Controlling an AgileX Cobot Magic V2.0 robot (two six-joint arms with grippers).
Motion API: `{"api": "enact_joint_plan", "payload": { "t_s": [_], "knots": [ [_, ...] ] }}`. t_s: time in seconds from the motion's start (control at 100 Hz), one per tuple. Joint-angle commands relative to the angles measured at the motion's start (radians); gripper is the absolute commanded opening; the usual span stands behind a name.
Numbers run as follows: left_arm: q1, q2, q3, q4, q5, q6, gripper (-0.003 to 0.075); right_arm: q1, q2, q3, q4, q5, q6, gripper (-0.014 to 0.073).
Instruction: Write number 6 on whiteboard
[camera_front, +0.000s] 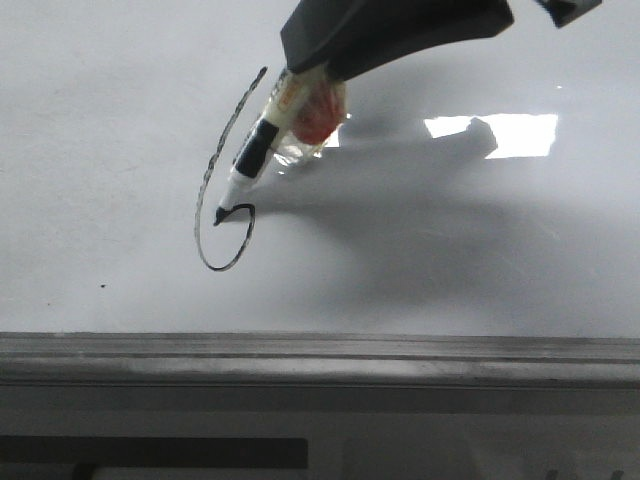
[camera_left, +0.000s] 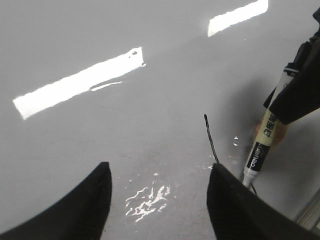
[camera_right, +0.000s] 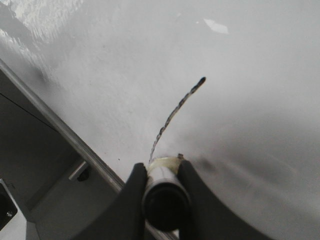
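Note:
The whiteboard (camera_front: 480, 250) lies flat and glossy with a light glare. On it is the number 6 (camera_front: 214, 165), a thin black line with a long slanted stem and a loop at its base that is nearly closed. My right gripper (camera_right: 161, 172) is shut on a marker (camera_front: 258, 150); its tip touches the board at the top left of the loop. The stem also shows in the right wrist view (camera_right: 176, 111) and in the left wrist view (camera_left: 210, 140), where the marker (camera_left: 262, 150) stands to the right. My left gripper (camera_left: 159, 181) is open and empty above the board.
A grey metal ledge (camera_front: 320, 352) runs along the board's lower edge. A tiny black dot (camera_front: 102, 287) sits left of the loop. White patches of glare show on the board between my left fingers. The frame edge (camera_right: 55, 125) shows in the right wrist view.

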Motion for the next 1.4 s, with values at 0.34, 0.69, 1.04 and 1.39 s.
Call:
{"api": "enact_joint_plan", "payload": {
  "t_s": [0.34,0.69,1.04,1.39],
  "knots": [
    [-0.307,0.246,-0.033,0.014,-0.208,-0.006,0.0388,0.164,-0.091,-0.030,-0.006,-0.063,-0.018,-0.0049],
    [-0.359,0.386,-0.033,-0.013,-0.292,-0.004,0.0388,0.184,-0.092,-0.030,-0.006,-0.013,-0.018,-0.0049],
    [-0.359,0.394,-0.033,-0.013,-0.275,-0.004,-0.0018,0.184,-0.092,-0.030,0.000,-0.007,-0.018,-0.0049],
    [-0.359,0.394,-0.033,-0.017,-0.266,-0.004,-0.0019,0.184,-0.092,-0.030,0.022,0.004,-0.018,0.0041]
  ]
}}
